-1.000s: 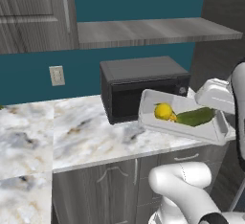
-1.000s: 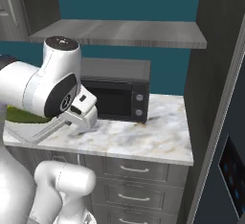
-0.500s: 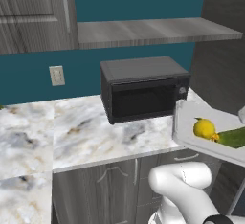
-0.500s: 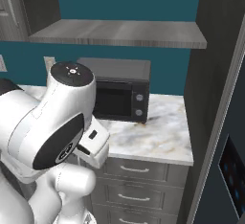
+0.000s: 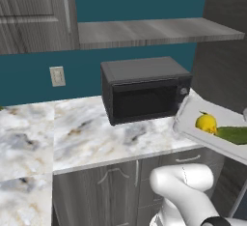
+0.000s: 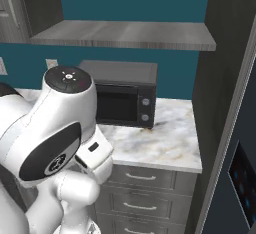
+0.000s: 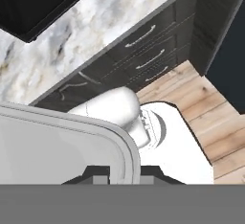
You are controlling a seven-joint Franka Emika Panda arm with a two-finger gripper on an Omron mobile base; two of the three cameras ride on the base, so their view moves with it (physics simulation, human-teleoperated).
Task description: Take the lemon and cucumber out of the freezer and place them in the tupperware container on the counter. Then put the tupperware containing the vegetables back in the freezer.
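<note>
Translucent white, the tupperware container [image 5: 193, 119] is hanging in the air in front of the worktop [image 5: 87, 133], with the lemon [image 5: 206, 123] and the cucumber [image 5: 233, 134] lying side by side inside it. In the hand view the claw [image 7: 124, 169] is closed tight on the rim of the container — so the load is sitting directly at the fingertips. The freezer [image 6: 235, 143] is standing to the right of the tray, which I judge is the direction that matters now; I am finding no readable writing or brand anywhere.

No readable text, label, brand or number appears anywhere; the microwave [image 6: 125, 95] carries two unmarked dials, and the freezer [image 6: 240, 173] door panel at 4 o'clock shows illegible blue marks.
</note>
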